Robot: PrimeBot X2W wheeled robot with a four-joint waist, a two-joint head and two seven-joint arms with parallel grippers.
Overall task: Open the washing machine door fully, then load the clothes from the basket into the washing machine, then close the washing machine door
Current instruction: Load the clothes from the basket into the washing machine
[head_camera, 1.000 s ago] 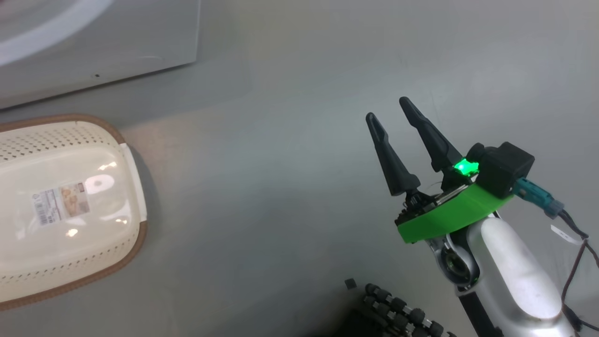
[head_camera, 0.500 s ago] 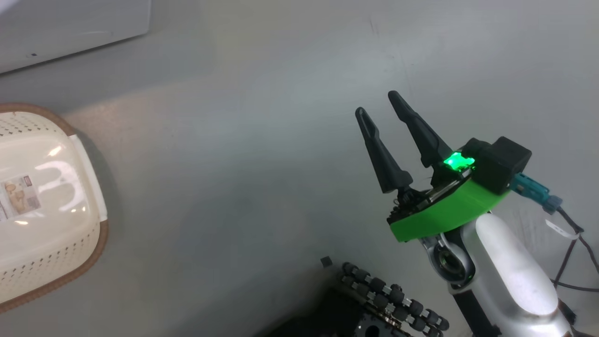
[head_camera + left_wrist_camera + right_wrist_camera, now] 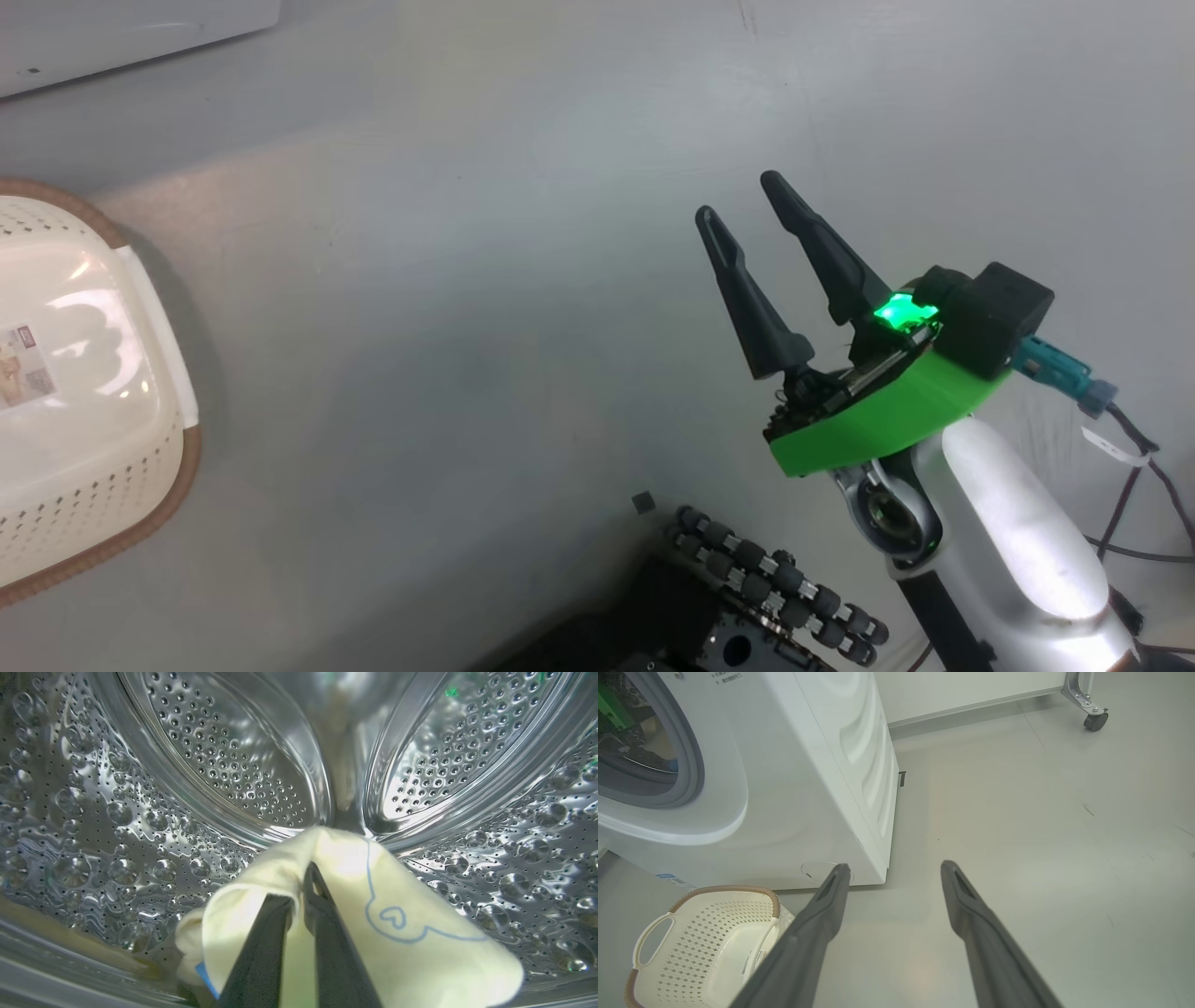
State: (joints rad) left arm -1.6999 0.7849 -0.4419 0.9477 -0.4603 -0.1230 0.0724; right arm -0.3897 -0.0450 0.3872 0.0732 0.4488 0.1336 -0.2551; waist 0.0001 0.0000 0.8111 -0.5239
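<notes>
Pinching a fold of the clothes point(image 3: 411, 952) inside the washing machine point(image 3: 794, 788) drum point(image 3: 233, 765) with the nearly closed left gripper point(image 3: 296, 884), holding the right gripper point(image 3: 738, 195) wide open, grasping nothing, right of the bare basket point(image 3: 728, 888).

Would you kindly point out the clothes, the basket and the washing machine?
the clothes point(image 3: 420, 952), left wrist view, cream fabric beside the heart drawing.
the basket point(image 3: 703, 933), right wrist view, perforated side wall.
the washing machine point(image 3: 784, 816), right wrist view, white front panel.
</notes>
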